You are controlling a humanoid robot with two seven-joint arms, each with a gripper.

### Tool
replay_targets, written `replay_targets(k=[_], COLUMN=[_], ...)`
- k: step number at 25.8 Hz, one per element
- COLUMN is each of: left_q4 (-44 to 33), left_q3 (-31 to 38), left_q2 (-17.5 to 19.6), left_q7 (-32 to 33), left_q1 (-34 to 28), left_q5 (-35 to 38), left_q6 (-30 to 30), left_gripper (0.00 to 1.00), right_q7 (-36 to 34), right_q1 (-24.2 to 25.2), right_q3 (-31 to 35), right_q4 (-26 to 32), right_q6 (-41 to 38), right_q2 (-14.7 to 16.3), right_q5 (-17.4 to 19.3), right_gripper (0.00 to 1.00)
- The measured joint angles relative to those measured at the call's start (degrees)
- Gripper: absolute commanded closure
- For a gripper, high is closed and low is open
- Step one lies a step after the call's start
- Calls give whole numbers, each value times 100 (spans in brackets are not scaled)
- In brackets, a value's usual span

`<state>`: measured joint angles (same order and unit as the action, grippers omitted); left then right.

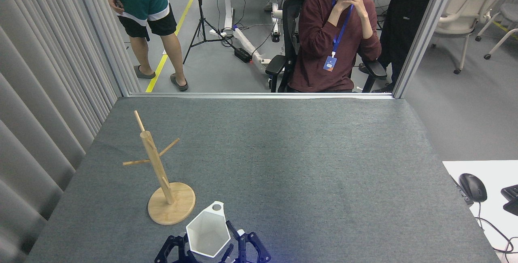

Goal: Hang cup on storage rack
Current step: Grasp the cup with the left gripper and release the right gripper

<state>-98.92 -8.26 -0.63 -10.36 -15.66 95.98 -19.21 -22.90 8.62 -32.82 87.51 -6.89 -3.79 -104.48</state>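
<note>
My right tool (232,240) grasps the cup (207,232); my left tool (174,251) looks released. I should keep the handle hole toward the rack (156,166).

Grey floor (226,73), pleated curtain (36,93), white chairs (465,12) beyond.

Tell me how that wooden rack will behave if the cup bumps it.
The storage rack looks top-heavy: a tall slim post, so a high bump from the cup may tip it. Its round disc base should resist low nudges, though it probably slides little on the grey felt-like table.
</note>
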Motion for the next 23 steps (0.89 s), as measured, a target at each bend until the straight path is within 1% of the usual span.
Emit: replay_targets(k=[1,2,3,5,6,8,10,11,12,13,14,18,23], left_q4=[1,2,2,4,5,5,6,6,6,5,5,7,30], left_q3=[0,0,0,0,0,-2,-6,-6,-7,-8,-8,-5,5], left_q2=[-2,-8,-15,-19,-21,-23,-27,-28,-31,-32,-33,-39,-43], left_q7=[-8,-15,-21,-28,-35,-41,-41,-41,-41,-41,-60,-139,-78], left_q1=[2,9,18,35,38,54,74,78,85,93,98,143,177], left_q5=[0,0,0,0,0,0,0,0,0,0,0,0,36], left_q6=[1,10,13,28,37,30,3,-9,-16,-25,-27,-25,-13], left_gripper=[11,21,33,72,76,78,78,78,78,77,77,77,77], right_q7=[1,3,3,3,3,8,12,14,14,13,-7,-145,-218], right_q1=[0,0,-1,-2,-5,-7,-7,-6,-5,-4,-3,8,-4], right_q3=[-22,-42,-56,-75,-81,-86,-88,-90,-90,-91,-92,-96,-94], right_q4=[-9,-16,-22,-25,-25,-25,-24,-24,-24,-23,-20,86,450], right_q6=[2,2,4,25,36,40,47,52,53,67,80,43,-42], right_q2=[-3,-4,-5,-6,-8,-8,-8,-8,-8,-8,-7,0,13], right_q5=[-4,-7,-10,-14,-16,-18,-22,-23,-24,-23,-22,-5,11], right_gripper=[47,47,47,47,47,47,45,37,17,3,2,2,2])
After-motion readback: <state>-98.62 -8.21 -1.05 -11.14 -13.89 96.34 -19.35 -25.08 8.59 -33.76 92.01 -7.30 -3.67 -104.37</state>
